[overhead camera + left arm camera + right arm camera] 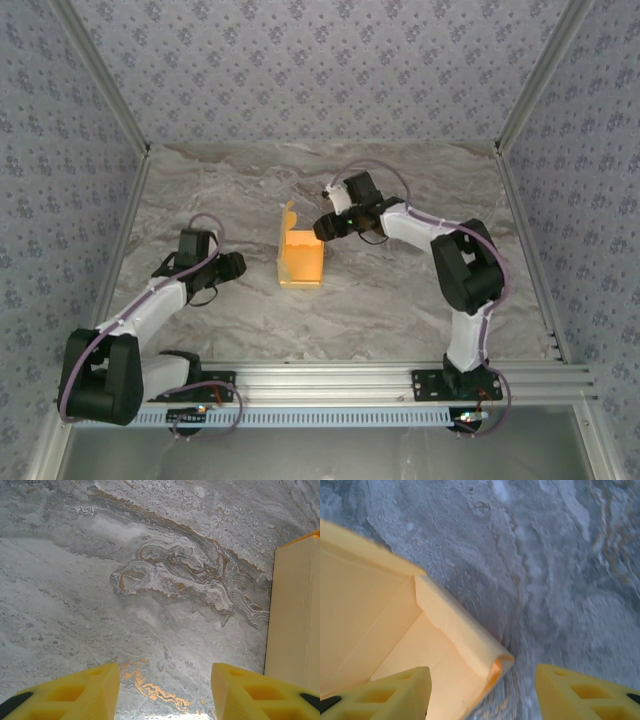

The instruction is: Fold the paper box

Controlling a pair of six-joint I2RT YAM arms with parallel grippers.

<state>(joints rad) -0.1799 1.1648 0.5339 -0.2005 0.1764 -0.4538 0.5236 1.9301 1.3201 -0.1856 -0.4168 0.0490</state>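
Note:
The paper box point(302, 258) is yellow-orange card lying mid-table, with one flap standing up along its far left side. My right gripper point(323, 228) hovers at the box's far right corner. In the right wrist view its jaws are open, and a folded wall corner of the paper box point(465, 630) reaches in between the yellow fingers point(400, 690), with a gap left to the right finger. My left gripper point(238, 266) rests left of the box, a short way off. It stands open point(165, 672) over bare marble, with the paper box's side point(295, 615) at the right edge of the left wrist view.
The marble tabletop point(420, 290) is fenced by patterned walls with aluminium posts. A metal rail point(330, 378) runs along the near edge, carrying both arm bases.

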